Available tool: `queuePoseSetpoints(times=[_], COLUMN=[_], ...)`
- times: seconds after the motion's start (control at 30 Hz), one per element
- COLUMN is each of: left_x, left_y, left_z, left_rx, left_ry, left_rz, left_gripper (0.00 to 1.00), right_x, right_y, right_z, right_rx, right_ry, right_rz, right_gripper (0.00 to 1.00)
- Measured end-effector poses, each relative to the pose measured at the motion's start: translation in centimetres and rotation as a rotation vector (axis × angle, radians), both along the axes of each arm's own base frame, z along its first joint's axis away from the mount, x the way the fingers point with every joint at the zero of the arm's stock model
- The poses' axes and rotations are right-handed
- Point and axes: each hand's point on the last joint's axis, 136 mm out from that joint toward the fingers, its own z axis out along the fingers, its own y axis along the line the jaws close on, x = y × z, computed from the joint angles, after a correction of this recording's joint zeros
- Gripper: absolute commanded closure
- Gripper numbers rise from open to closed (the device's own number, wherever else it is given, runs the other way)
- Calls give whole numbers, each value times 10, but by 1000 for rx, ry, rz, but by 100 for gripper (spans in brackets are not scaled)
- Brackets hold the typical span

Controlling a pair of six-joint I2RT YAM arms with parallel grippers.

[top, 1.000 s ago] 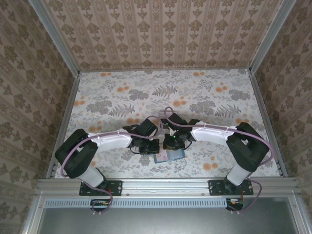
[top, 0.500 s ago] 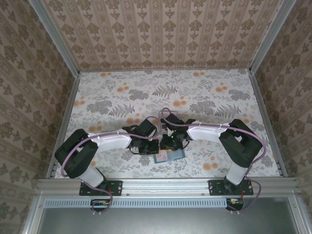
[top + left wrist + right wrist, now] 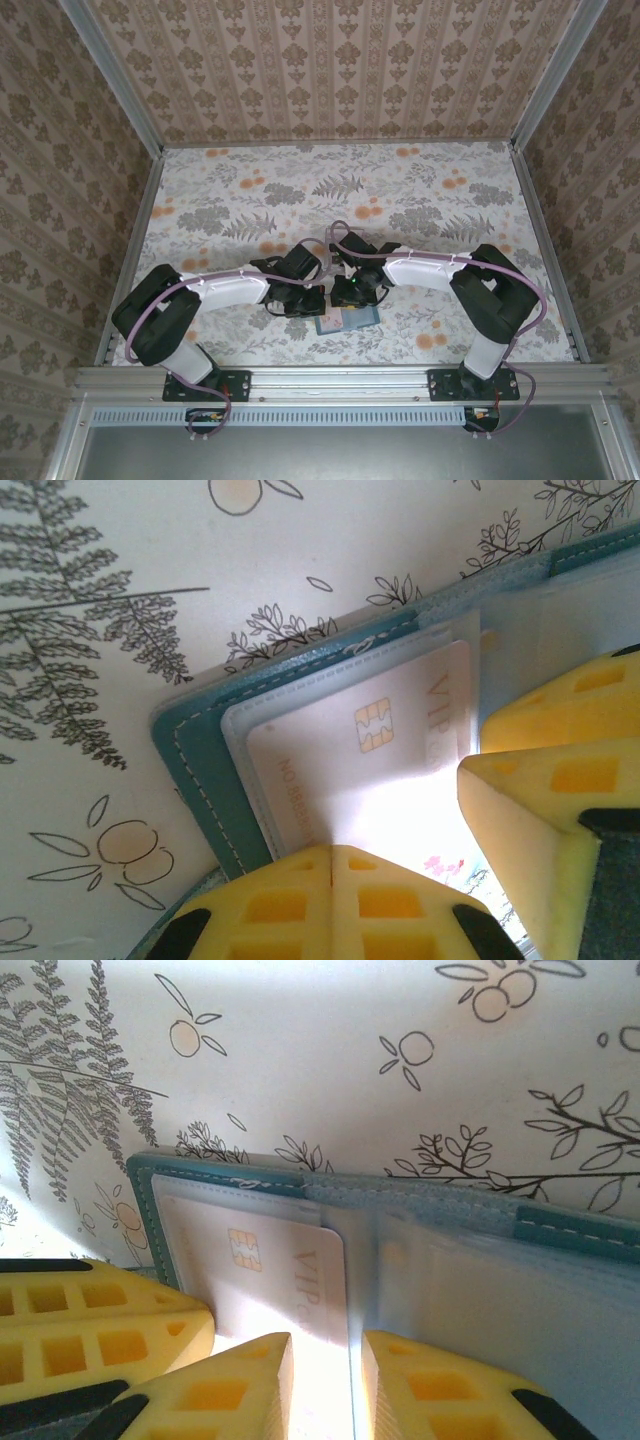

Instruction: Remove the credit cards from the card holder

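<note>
Closest to the arm bases, just past the metal rail (image 3: 340, 378), the card holder (image 3: 347, 320) lies open and flat on the table (image 3: 250, 200). Both arms bend in and meet right over it.

The left gripper (image 3: 333, 855) is shut tight. Its two yellow pads are pressed together over the holder's left half. I cannot tell if it pinches something or just pushes down. The right gripper (image 3: 326, 1342) is open a little. Its tips stand on each side of the card's long edge, and I see nothing held in it.

The card (image 3: 330, 765) is pale pink with a gold chip. It sits in a clear pocket (image 3: 238, 760) on the left half. Its edge by the fold seems to poke out, but glare makes that hard to tell.

I think the card is light, thin, stiff and smooth, so it could slip. It lies flat, so it is hard to get under. The poking-out edge looks like the best place to grab. The holder is soft and light and may lift with the card, so it needs holding down.

The two grippers are very close and could bump. The pocket hugs the card too.

Farther back are the flowery table and then the papered walls (image 3: 330, 70).
</note>
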Motion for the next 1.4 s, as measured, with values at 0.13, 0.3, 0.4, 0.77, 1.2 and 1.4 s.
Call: queuePoseSetpoints(times=[0.13,0.3,0.4,0.77,1.2,1.4], left_x=[0,0,0,0,2,2], left_y=[0,0,0,0,3,4], left_z=[0,0,0,0,-1,-1], left_rx=[0,0,0,1,6,8], left_ry=[0,0,0,-1,0,0], left_rz=[0,0,0,-3,3,1], left_gripper=[94,94,94,91,89,88], right_x=[1,3,4,3,5,5], right_y=[3,9,11,7,-9,-9], right_z=[7,11,11,-1,-3,-2], right_rx=[24,56,62,14,-127,-127], right_ry=[-9,-13,-13,-1,-42,-39], right_rz=[-5,-8,-9,-2,27,27], right_gripper=[74,74,74,69,70,71])
